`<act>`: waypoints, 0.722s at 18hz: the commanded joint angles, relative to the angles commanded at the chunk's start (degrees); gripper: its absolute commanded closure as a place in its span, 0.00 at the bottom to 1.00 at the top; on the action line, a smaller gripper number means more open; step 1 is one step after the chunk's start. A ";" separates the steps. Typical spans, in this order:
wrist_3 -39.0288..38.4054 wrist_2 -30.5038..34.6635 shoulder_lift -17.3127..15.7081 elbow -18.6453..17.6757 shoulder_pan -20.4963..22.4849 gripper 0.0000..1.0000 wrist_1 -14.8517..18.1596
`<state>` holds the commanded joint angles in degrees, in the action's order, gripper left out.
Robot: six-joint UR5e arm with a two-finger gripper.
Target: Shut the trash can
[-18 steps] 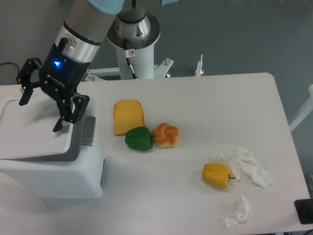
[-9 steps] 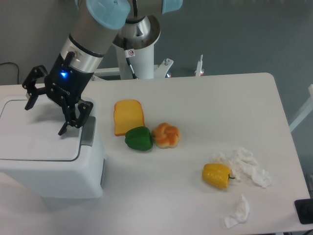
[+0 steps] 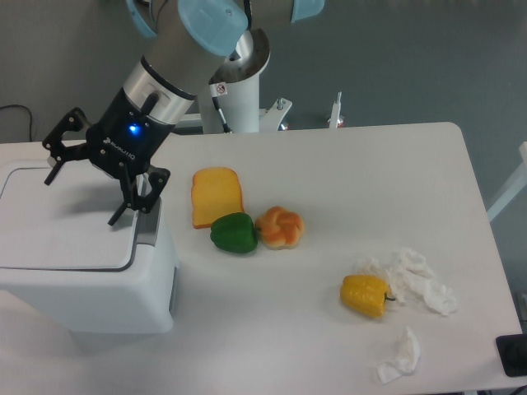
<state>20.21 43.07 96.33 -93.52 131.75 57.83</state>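
The gripper [image 3: 82, 191] hangs with fingers spread wide, holding nothing, just over the bin [image 3: 82, 271], whose lid [image 3: 62, 222] directly beneath looks flat and seated. A good finish is likely a straight lift, avoiding the latch [image 3: 148, 224] beside its near finger.

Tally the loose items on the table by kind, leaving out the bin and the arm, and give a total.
Bell peppers: 2, green pepper and yellow pepper
Bread items: 2, bread slice and knotted bun
Crumpled tissues: 2, large tissue and small tissue
Total: 6
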 joint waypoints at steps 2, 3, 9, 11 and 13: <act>0.09 0.00 0.09 0.00 -0.09 0.00 0.00; 0.18 0.09 0.09 0.00 -0.09 0.00 -0.09; 0.26 0.09 0.18 0.09 0.09 0.00 -0.09; 0.70 0.09 0.70 0.18 0.09 0.00 -0.18; 0.70 0.00 1.23 0.44 0.17 0.00 -0.18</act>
<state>20.92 43.07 97.56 -93.08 131.92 57.66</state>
